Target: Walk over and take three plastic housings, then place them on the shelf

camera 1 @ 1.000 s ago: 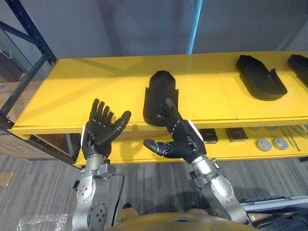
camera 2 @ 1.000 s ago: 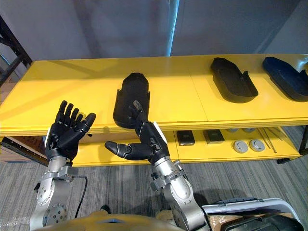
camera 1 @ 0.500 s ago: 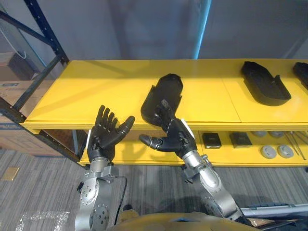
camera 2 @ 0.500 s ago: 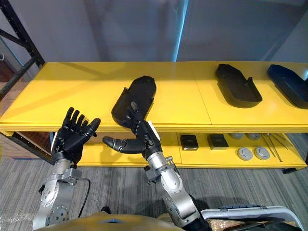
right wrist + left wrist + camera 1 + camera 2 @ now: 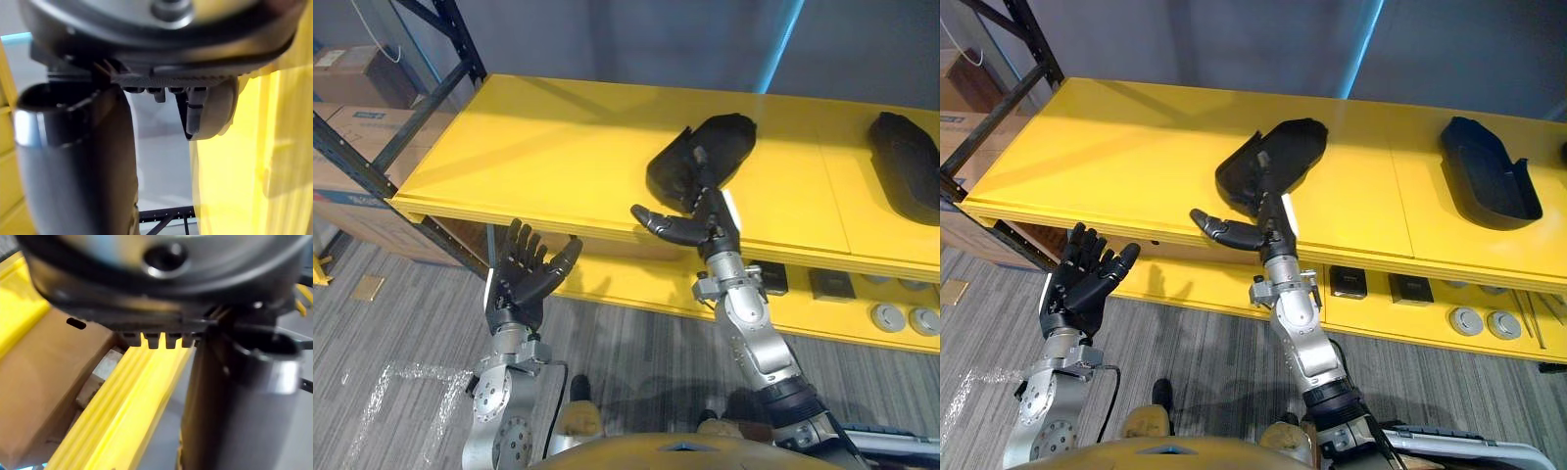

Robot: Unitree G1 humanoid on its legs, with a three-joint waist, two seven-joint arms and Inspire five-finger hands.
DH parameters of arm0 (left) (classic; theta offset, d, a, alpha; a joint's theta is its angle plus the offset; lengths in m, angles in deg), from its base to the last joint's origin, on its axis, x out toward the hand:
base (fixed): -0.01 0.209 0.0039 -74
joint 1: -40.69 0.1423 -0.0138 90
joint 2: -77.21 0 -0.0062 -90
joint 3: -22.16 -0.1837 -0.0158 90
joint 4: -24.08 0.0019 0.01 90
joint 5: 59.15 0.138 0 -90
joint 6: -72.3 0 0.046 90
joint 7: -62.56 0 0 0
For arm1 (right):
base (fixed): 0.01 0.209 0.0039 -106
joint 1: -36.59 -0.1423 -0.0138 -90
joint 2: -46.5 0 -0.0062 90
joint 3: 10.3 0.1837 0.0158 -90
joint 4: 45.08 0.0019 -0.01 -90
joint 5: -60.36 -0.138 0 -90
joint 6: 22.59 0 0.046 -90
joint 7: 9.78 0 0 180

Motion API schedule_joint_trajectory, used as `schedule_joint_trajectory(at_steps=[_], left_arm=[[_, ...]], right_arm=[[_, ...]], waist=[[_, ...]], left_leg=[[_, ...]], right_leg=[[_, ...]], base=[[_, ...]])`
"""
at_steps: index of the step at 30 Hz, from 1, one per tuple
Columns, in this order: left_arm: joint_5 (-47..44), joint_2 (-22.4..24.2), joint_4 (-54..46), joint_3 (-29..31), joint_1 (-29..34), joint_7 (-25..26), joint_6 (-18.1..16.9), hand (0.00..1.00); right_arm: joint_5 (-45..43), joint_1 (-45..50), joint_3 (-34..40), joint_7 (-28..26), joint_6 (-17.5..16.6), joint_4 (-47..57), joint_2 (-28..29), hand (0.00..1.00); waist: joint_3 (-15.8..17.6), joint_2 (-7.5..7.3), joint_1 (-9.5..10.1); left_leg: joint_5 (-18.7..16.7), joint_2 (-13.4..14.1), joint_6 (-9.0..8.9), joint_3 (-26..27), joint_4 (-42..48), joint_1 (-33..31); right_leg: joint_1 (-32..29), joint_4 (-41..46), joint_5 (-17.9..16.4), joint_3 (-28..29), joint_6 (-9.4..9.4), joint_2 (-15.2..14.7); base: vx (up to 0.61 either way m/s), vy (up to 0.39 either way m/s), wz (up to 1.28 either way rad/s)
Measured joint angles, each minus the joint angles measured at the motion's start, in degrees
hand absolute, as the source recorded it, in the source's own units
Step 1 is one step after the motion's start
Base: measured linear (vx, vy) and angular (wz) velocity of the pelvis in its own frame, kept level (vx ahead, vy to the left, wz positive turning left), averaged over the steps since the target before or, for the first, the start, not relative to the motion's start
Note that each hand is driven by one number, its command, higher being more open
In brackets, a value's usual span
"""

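A black plastic housing (image 5: 705, 157) lies slantwise on the yellow top shelf (image 5: 529, 137), its near end close to the front edge. My right hand (image 5: 707, 228) is open at that edge, thumb pointing left and straight fingers reaching up against the housing's near end. I cannot tell how firmly they touch it. A second black housing (image 5: 1489, 181) lies farther right on the same shelf. My left hand (image 5: 516, 284) is open, palm up and holding nothing, below and in front of the shelf's front edge.
A lower yellow shelf (image 5: 1234, 289) carries small black boxes (image 5: 1349, 282) and round grey discs (image 5: 1467, 319). A dark rack brace (image 5: 999, 117) and cardboard boxes (image 5: 352, 98) stand at the left. Grey carpet lies in front.
The camera has swung left. The near housing has turned, its near end swinging left at my right hand's fingers. The right hand moved to the shelf edge; the left hand sank below it.
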Motion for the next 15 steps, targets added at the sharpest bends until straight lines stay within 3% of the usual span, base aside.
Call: schedule_joint_trajectory(at_steps=[12, 15], left_arm=[[0.0, 0.0, 0.0, 0.9, 0.4, -3.3, -0.1, 1.00], [0.0, 0.0, -0.1, 1.0, 0.5, -3.5, -0.2, 1.00]], right_arm=[[2.3, -1.0, 5.6, 0.3, 1.3, 0.2, -2.0, 1.00], [2.3, 0.5, 7.3, 0.0, 2.5, 5.0, -3.3, 1.00]], waist=[[1.1, -0.53, -0.12], [2.3, -0.60, -0.09]], left_leg=[[0.0, 0.0, -0.01, -0.4, 0.0, 0.5], [0.0, 0.0, 0.04, -0.4, 0.0, 0.6]], right_leg=[[1.0, 0.0, -0.1, -0.6, -0.09, 0.0], [1.0, 0.0, -0.1, -0.5, -0.10, 0.0]], base=[[-0.01, -0.002, 0.01], [-0.02, -0.001, 0.00]])
